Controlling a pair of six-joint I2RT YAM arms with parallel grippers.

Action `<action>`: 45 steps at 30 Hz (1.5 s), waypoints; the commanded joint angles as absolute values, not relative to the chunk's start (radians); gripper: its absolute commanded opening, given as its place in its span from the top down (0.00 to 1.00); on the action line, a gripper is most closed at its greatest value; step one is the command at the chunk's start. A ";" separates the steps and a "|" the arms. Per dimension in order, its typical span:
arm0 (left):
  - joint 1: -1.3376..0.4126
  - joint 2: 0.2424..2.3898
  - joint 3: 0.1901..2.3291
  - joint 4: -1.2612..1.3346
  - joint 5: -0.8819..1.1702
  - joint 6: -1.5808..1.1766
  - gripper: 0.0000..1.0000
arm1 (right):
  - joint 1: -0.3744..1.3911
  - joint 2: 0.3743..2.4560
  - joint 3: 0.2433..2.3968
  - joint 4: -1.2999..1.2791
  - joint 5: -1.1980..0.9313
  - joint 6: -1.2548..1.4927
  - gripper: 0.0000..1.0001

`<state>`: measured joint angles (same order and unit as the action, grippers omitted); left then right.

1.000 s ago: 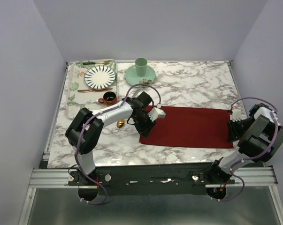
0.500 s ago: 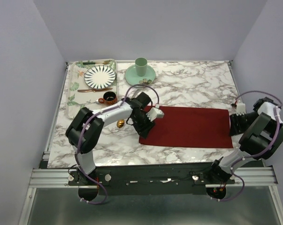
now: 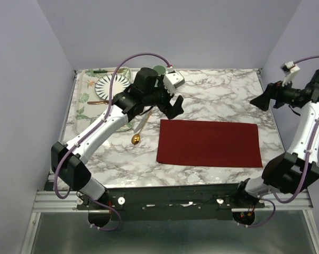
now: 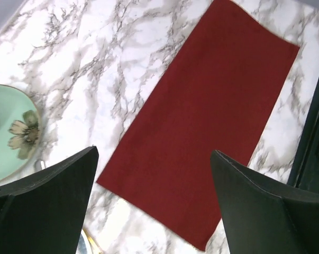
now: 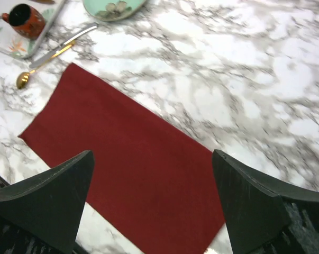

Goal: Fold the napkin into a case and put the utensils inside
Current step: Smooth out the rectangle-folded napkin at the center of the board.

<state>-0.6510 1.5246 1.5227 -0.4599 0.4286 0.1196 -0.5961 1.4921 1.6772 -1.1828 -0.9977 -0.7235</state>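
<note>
The dark red napkin [image 3: 209,143] lies flat on the marble as a long folded rectangle, the case; it also fills the left wrist view [image 4: 201,116] and the right wrist view [image 5: 127,153]. The silver knife [image 5: 64,46] and gold spoon [image 5: 23,80] lie side by side just off its left end, with the spoon's bowl [image 3: 135,139] nearest the front. My left gripper [image 3: 175,108] hangs open above the cloth's far left corner [image 4: 154,153], holding nothing. High at the far right, my right gripper [image 3: 256,101] is open and empty too [image 5: 151,153].
A floral tray [image 3: 84,100] at the back left carries a striped plate [image 3: 110,84] and a small orange-brown cup [image 5: 24,18]. A mint green saucer [image 4: 6,132] sits behind the cloth, largely hidden by my left arm in the top view. The table's metal rail [image 3: 175,193] runs along the front.
Both grippers have let go of the cloth's ends, opened wide and risen. The left arm swung up and back; the right lifted towards the far right. The cloth stays flat.
</note>
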 commanded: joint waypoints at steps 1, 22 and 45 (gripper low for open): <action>-0.632 1.624 1.538 -0.371 0.506 -0.031 0.01 | -0.390 1.381 1.444 -0.735 -0.890 -0.364 0.00; -0.614 1.969 1.209 0.566 0.730 -1.053 0.01 | -0.236 1.716 1.026 -0.339 -1.118 0.278 0.00; -0.543 2.243 1.180 0.752 0.611 -1.247 0.01 | -0.150 1.987 1.019 -0.057 -0.974 0.548 0.00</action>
